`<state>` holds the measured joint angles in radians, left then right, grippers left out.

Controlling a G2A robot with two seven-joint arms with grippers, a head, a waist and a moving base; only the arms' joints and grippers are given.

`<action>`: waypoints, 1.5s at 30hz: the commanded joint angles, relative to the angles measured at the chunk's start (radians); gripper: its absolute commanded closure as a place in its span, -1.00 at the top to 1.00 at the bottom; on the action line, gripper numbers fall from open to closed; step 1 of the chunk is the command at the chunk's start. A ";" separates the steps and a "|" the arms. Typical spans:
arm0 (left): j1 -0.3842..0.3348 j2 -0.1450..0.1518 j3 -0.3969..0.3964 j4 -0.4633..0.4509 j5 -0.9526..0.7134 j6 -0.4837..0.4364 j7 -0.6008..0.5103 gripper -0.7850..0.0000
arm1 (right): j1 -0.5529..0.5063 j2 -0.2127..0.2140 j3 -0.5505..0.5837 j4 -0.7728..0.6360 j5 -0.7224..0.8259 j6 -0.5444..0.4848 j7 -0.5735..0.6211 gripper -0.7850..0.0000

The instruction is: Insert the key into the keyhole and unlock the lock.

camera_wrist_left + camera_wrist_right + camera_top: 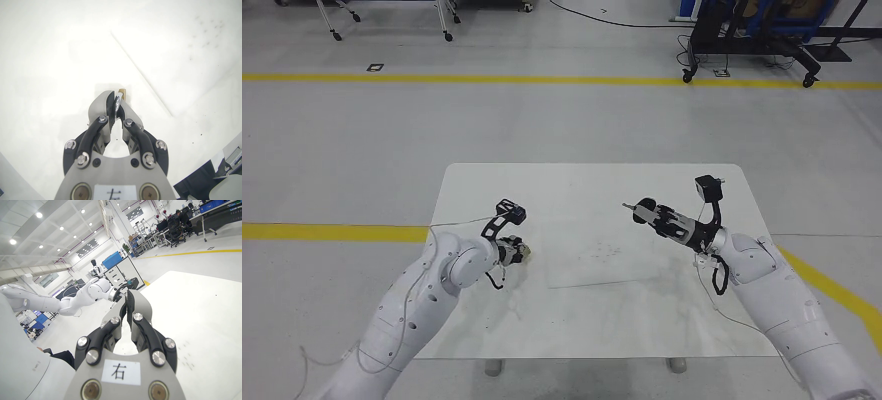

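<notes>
In the top view the left gripper [516,250] holds the lock [526,252] at the table's [592,185] 9 o'clock side. The right gripper [634,208], well apart at about 2 o'clock from it, shows a thin tip that is probably the key [625,207]. The left wrist view has the fingers [100,102] pinching the silver shackle [117,103], with the brass body [122,93] jutting past them, so the lock may swing unless gripped firmly. In the right wrist view the pads [130,306] are pressed together, so the key should approach slowly, lined up with the keyhole, which I cannot see.
</notes>
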<state>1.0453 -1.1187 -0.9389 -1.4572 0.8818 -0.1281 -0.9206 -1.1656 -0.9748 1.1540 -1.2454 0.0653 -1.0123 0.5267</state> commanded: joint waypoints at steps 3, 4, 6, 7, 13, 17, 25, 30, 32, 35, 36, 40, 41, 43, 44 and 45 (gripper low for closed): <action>0.010 -0.002 -0.031 0.001 -0.078 -0.023 0.075 -1.00 | 0.000 0.000 0.000 0.000 0.000 0.000 0.000 -1.00; 0.008 -0.002 -0.039 0.007 -0.090 -0.026 0.075 -1.00 | 0.000 0.000 0.000 0.000 0.000 0.000 0.000 -1.00; 0.003 -0.002 -0.055 0.007 -0.125 -0.036 0.093 -1.00 | 0.000 0.000 0.000 0.000 0.000 0.000 0.000 -1.00; 0.001 -0.002 -0.065 0.005 -0.142 -0.045 0.103 -1.00 | 0.000 0.000 0.000 0.000 0.000 0.000 0.000 -1.00; -0.004 -0.004 -0.119 -0.011 -0.255 -0.115 0.234 -1.00 | 0.000 0.000 0.000 0.000 0.000 0.000 0.000 -1.00; -0.015 -0.018 -0.126 0.042 -0.414 -0.212 0.345 -1.00 | 0.000 0.000 0.000 0.000 0.000 0.000 0.000 -1.00; -0.040 -0.038 -0.088 0.122 -0.557 -0.330 0.389 -1.00 | 0.000 0.000 0.000 0.000 0.000 0.000 0.000 -1.00; -0.040 -0.038 -0.088 0.122 -0.557 -0.330 0.389 -1.00 | 0.000 0.000 0.000 0.000 0.000 0.000 0.000 -1.00; -0.040 -0.038 -0.088 0.122 -0.557 -0.330 0.389 -1.00 | 0.000 0.000 0.000 0.000 0.000 0.000 0.000 -1.00; -0.040 -0.038 -0.088 0.122 -0.557 -0.330 0.389 -1.00 | 0.000 0.000 0.000 0.000 0.000 0.000 0.000 -1.00; -0.040 -0.038 -0.088 0.122 -0.557 -0.330 0.389 -1.00 | 0.000 0.000 0.000 0.000 0.000 0.000 0.000 -1.00; -0.040 -0.038 -0.088 0.122 -0.557 -0.330 0.389 -1.00 | 0.000 0.000 0.000 0.000 0.000 0.000 0.000 -1.00; -0.040 -0.038 -0.088 0.122 -0.557 -0.330 0.389 -1.00 | 0.000 0.000 0.000 0.000 0.000 0.000 0.000 -1.00; -0.040 -0.038 -0.088 0.122 -0.557 -0.330 0.389 -1.00 | 0.000 0.000 0.000 0.000 0.000 0.000 0.000 -1.00; -0.040 -0.038 -0.088 0.122 -0.557 -0.330 0.389 -1.00 | 0.000 0.000 0.000 0.000 0.000 0.000 0.000 -1.00; -0.040 -0.038 -0.088 0.122 -0.557 -0.330 0.389 -1.00 | 0.000 0.000 0.000 0.000 0.000 0.000 0.000 -1.00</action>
<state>1.0050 -1.1570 -1.0270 -1.3348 0.3247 -0.4581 -0.5320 -1.1656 -0.9748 1.1540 -1.2454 0.0653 -1.0123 0.5267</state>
